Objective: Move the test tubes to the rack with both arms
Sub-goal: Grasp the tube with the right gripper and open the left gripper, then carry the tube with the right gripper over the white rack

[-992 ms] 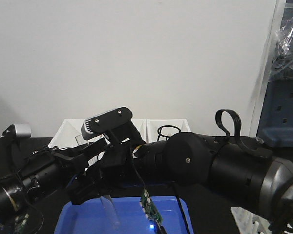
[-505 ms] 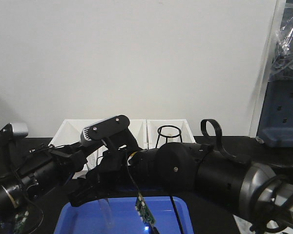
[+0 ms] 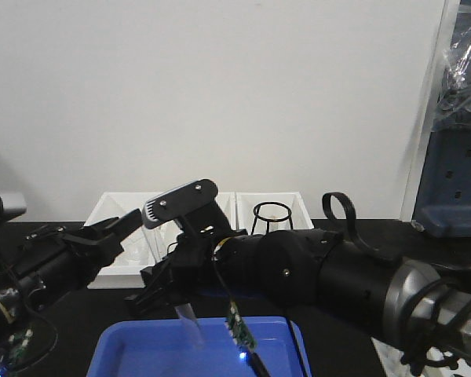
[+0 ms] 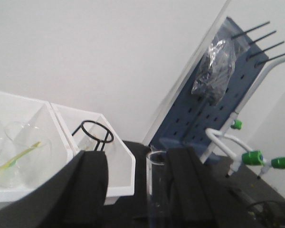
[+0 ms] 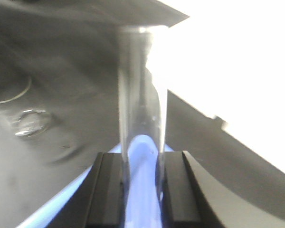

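Observation:
A clear test tube [image 3: 187, 316] hangs tilted over the blue tray [image 3: 133, 353], with my right gripper [image 3: 166, 284] shut on it. In the right wrist view the tube [image 5: 140, 118] runs straight up between the two black pads, and my right gripper [image 5: 140, 159] clamps its sides. My left gripper [image 3: 119, 226] stands open to the upper left. In its wrist view the tube's open mouth [image 4: 156, 166] sits just inside the right finger [image 4: 187, 185], leaving a wide gap to the left finger [image 4: 88, 185] of my left gripper [image 4: 135, 154]. Only a white sliver of the rack [image 3: 381, 353] shows at bottom right.
Three white open-fronted bins [image 3: 122, 206] stand at the back; two hold glass beakers [image 4: 19, 152], the other a black wire ring stand [image 3: 272, 214]. A blue pegboard [image 3: 455, 173] rises at the right. A small circuit board [image 3: 239, 334] dangles over the tray.
My left gripper has drawn back to the left, away from the right gripper. The right gripper has shifted slightly right with the tube, which now tilts more.

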You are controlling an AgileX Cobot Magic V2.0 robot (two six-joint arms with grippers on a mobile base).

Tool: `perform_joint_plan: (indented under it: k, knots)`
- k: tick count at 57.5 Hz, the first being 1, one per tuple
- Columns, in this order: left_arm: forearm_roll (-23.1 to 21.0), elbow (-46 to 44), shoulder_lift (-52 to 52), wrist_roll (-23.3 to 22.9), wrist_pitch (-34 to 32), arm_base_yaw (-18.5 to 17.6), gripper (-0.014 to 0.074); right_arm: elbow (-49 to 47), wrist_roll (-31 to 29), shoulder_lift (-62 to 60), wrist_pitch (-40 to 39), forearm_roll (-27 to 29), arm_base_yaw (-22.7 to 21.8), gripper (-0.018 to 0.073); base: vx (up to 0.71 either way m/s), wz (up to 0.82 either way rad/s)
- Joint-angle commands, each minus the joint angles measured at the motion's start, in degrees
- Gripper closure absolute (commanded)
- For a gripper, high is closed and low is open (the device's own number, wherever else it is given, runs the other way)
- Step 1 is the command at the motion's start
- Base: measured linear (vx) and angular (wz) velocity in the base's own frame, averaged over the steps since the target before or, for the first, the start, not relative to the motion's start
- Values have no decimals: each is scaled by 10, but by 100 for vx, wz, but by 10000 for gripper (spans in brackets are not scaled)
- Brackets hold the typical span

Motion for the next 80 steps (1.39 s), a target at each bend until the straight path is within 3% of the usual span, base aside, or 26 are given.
perform_joint_plan:
  k: [1, 20, 27, 40, 57, 68, 80]
  knots:
    - [-32, -18, -19, 2, -62, 10, 174, -20, 7, -30, -51, -5, -26, 568, 0, 0]
    - [-32, -18, -19, 2, -63, 27, 174, -20, -4, -30, -73, -35, -85, 567, 0, 0]
    - [-31, -18, -19, 25, -52, 27, 175, -20, -51, -30, -91, -52, -85, 567, 0, 0]
    - [-32, -18, -19, 87, -4, 27, 175, 14, -63, -30, -158, -52, -85, 567, 0, 0]
    - [-31, -18, -19, 88, 21, 27, 175, 49, -65, -39, -235, -42, -93, 567, 0, 0]
    - [-32, -18, -19, 87, 20, 27, 175, 49, -66, -87, -227, 9, -161, 567, 0, 0]
    - [-32, -18, -19, 87, 19, 27, 175, 60, -67, -151, -188, 9, -241, 567, 0, 0]
